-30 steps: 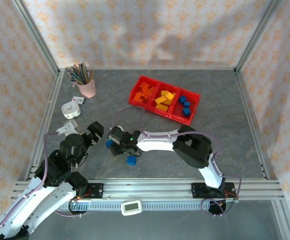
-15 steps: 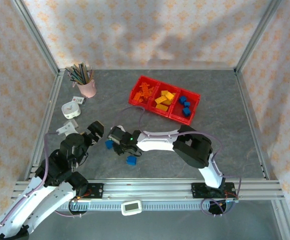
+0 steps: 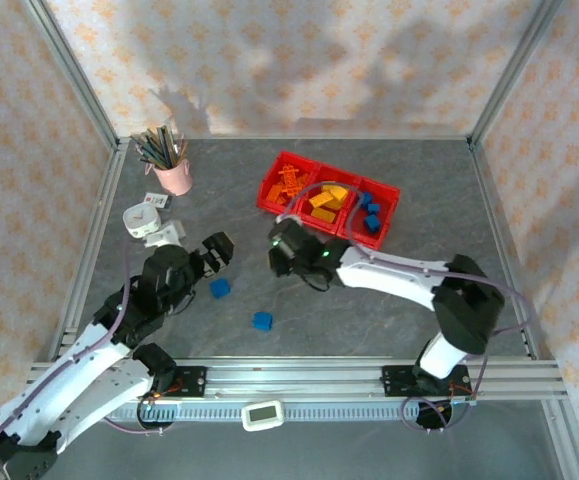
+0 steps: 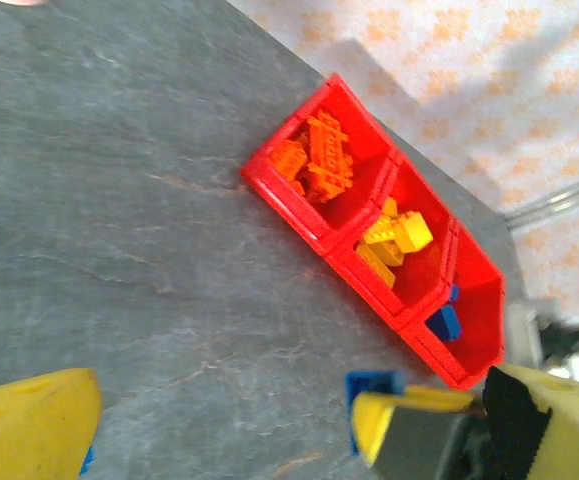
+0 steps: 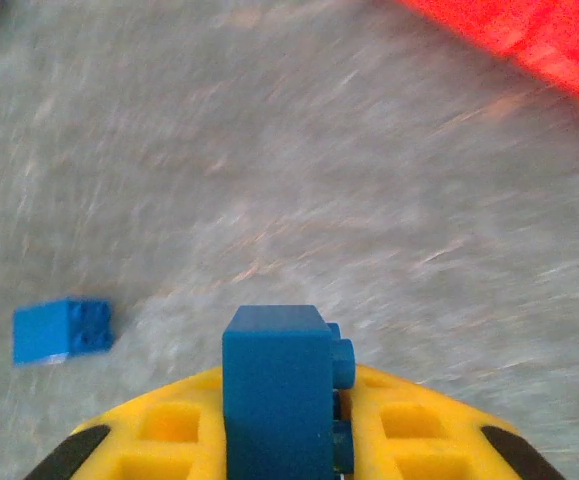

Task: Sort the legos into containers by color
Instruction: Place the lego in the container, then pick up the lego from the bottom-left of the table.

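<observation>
loose blue bricks [image 3: 261,321] lie nearest the bases, left gripper [image 3: 215,251] just beyond, jaws apart. right gripper [image 3: 287,248] clamps a blue brick [image 5: 279,385] by its studded face and the face opposite, seemingly centred; i judge it light, stiff, slick. red containers [image 3: 266,192] sit beyond.

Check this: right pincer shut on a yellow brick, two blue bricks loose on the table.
Wrong colour: the right pincer is shut on a blue brick, as the right wrist view shows. Two blue bricks do lie loose on the table.
</observation>
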You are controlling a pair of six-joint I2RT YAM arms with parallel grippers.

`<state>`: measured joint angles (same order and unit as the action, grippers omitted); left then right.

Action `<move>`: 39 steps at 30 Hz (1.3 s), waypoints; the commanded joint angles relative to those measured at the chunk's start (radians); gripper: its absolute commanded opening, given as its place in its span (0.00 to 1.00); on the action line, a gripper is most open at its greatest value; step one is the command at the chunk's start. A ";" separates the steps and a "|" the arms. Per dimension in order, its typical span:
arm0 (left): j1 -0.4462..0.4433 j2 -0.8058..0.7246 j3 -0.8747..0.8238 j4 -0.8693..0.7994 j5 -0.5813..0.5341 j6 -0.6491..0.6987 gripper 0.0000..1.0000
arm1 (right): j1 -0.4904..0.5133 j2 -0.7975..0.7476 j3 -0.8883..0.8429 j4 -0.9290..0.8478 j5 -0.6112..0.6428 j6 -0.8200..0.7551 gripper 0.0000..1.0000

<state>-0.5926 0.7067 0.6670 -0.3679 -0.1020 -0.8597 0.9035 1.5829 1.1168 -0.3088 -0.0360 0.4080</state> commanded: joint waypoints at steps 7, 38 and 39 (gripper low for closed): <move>-0.020 0.254 0.062 0.309 0.186 0.085 0.99 | -0.351 -0.105 -0.035 -0.075 0.091 -0.056 0.19; -0.039 0.298 0.044 0.345 0.118 0.117 0.99 | -0.416 -0.012 0.037 -0.019 0.050 -0.150 0.62; -0.037 0.279 0.035 0.329 0.107 0.113 0.99 | -0.388 -0.019 0.030 -0.018 0.041 -0.153 0.63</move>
<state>-0.6350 1.0351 0.7284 0.0071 0.0681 -0.7506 0.4603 1.6085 1.1755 -0.3267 0.0204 0.2604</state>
